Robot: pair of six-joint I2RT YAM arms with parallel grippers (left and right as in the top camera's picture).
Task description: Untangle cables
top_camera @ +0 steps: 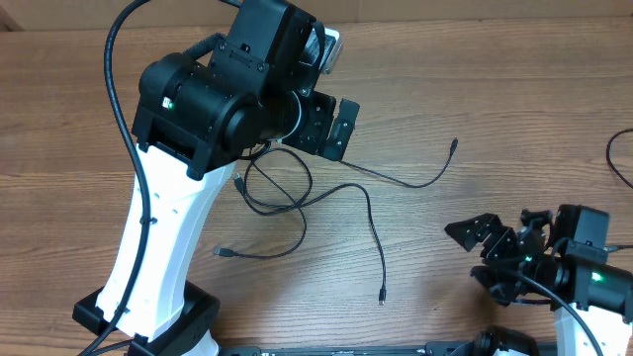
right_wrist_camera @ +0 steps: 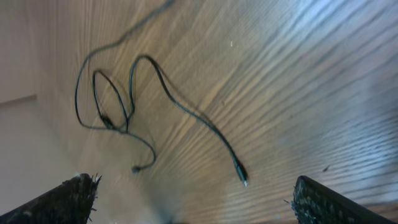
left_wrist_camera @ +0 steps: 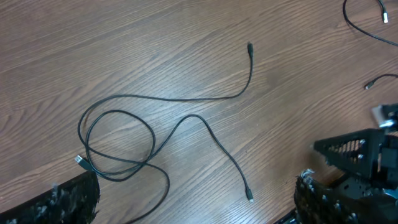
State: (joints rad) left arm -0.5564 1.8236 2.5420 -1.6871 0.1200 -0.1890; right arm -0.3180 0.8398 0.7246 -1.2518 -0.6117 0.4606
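The cables [top_camera: 280, 193] lie on the wooden table as thin black cords, looped and crossed over each other just below my left gripper [top_camera: 334, 127]. One strand runs right to a plug [top_camera: 454, 144]; another drops to a plug [top_camera: 382, 295]. In the left wrist view the loops [left_wrist_camera: 118, 144] sit left of centre and my left gripper [left_wrist_camera: 196, 211] hovers open above them, holding nothing. My right gripper [top_camera: 477, 257] stands open near the table's front right, apart from the cables. Its wrist view shows the tangle [right_wrist_camera: 118, 109] farther off and a plug end [right_wrist_camera: 241, 177] between the open fingers [right_wrist_camera: 326, 205].
Another thin black cord [top_camera: 618, 160] curls at the table's right edge; it shows as strands [left_wrist_camera: 367, 28] at the left wrist view's top right. The left arm's thick black cable [top_camera: 117, 89] arcs over the table's left side. My right gripper [left_wrist_camera: 354, 152] appears in the left wrist view.
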